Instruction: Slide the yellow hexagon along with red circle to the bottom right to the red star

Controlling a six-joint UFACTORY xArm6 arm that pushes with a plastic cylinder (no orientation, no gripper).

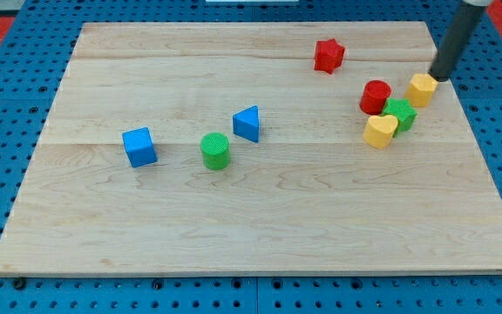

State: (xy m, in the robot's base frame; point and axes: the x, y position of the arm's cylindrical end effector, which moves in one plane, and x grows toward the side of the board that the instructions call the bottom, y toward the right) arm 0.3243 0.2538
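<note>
The yellow hexagon sits near the board's right edge. My tip is just above and to the right of it, touching or nearly touching. The red circle stands to the hexagon's left, with a small gap between them. The red star lies at the view's top, up and left of the red circle.
A green star and a yellow heart crowd just below the red circle. A blue triangle, a green cylinder and a blue cube lie at the centre-left. The wooden board ends close to the hexagon's right.
</note>
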